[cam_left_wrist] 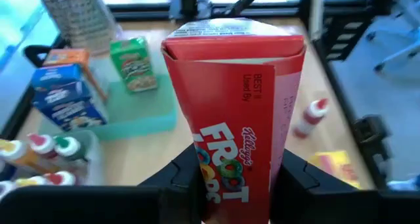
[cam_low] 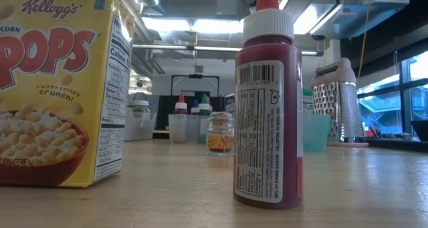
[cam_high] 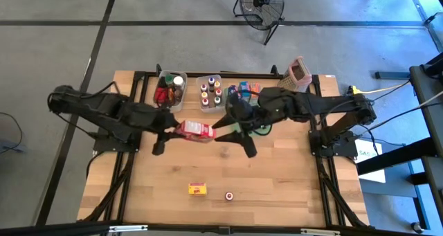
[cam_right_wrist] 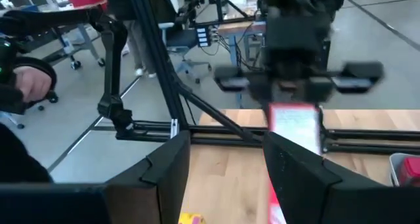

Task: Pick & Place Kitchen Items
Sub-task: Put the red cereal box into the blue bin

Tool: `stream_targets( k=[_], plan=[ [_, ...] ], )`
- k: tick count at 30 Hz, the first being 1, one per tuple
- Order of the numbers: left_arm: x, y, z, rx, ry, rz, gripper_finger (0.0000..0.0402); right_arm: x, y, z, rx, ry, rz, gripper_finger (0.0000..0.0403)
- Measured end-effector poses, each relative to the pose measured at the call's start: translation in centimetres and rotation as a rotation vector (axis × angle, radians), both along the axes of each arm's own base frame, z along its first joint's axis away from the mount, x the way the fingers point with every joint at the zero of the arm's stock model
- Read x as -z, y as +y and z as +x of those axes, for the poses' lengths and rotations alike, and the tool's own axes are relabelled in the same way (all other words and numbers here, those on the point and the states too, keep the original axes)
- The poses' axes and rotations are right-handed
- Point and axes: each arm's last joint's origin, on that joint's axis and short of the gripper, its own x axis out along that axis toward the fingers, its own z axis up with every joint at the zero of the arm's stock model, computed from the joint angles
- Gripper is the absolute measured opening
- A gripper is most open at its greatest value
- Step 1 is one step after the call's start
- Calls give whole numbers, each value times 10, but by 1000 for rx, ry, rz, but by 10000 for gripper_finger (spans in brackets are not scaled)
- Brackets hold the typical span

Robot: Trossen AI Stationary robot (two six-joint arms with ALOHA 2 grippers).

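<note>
A red Froot Loops carton [cam_high: 196, 130] hangs above the middle of the table with my left gripper [cam_high: 172, 130] shut on it. In the left wrist view the carton [cam_left_wrist: 236, 99] reaches away from the gripper, its top flap nearest the camera. My right gripper [cam_high: 234, 142] stands open just beyond the carton's right end, with nothing between its fingers [cam_right_wrist: 164, 178]. In the right wrist view the carton [cam_right_wrist: 295, 125] shows beyond them. A yellow Corn Pops carton [cam_high: 199, 189] and a red sauce bottle [cam_high: 228, 194] stand near the table's front edge. My left gripper pinches the carton's top end [cam_left_wrist: 210, 184] between its two fingers [cam_left_wrist: 298, 181], one on each broad face, the printed top flap toward the wrist camera. The fingers come from the table's left, slanting down, and lie along the carton. The carton is lifted clear of the table.
Two clear bins [cam_high: 171, 89] [cam_high: 210, 92] with jars and bottles stand at the back. Beside them is a green tray [cam_high: 246, 94] with small cartons, and a box grater [cam_high: 297, 73] stands at the back right. A person's sleeve [cam_right_wrist: 20, 86] shows beyond the table.
</note>
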Motion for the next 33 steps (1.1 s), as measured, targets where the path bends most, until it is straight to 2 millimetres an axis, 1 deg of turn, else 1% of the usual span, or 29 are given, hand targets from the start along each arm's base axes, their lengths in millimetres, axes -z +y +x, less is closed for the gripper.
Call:
stream_targets(
  k=[3,7,14,16,20,24,27,30,33],
  plan=[
    [5,7,9,10,29,31,108,-1,-3,-1,12,23,21,200],
    [9,16,20,63,54,32,108,7,-8,-2,73,128,56,223],
    [16,31,36,73,76,-10,108,7,-7,-2,162,89,-77,279],
    [19,35,41,64,87,-19,108,9,-9,-1,191,100,-97,287],
    [25,40,49,50,111,-26,108,20,-13,8,216,148,-113,291],
    [28,42,54,45,122,-31,108,34,-18,20,243,205,-85,294],
    [29,43,54,50,125,-39,108,43,-22,27,280,247,-31,304],
    [29,43,53,53,129,-42,108,47,-26,30,300,265,3,320],
    [28,43,52,56,127,-45,108,48,-26,29,296,277,-18,334]
  ],
)
